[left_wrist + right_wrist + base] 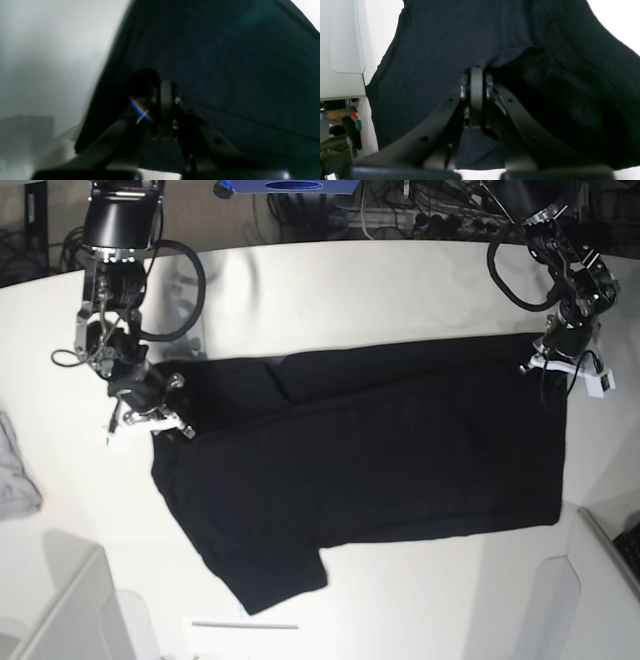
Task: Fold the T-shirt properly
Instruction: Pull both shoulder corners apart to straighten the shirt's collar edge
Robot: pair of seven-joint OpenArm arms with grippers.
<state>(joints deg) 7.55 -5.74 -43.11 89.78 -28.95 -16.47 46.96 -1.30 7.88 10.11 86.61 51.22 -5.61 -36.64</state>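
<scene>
- The black T-shirt [380,470] is lying across the middle of the base view on the white bench [350,290], a sleeve-like part pointing to the lower left.
- The right tool [477,77] is closing tightly on a pinch of its cloth, at left in the base view.
- The left tool [166,87] is also standing shut, apparently gripping cloth at the upper right of the base view; its wrist view is blurring the detail.
- Both are seemingly working on a lengthwise fold, a crease running between them.
- The next move is calling for laying the held edge down evenly, keeping it taut, then releasing; uneven motion is risking a skewed or bunched fold.
</scene>
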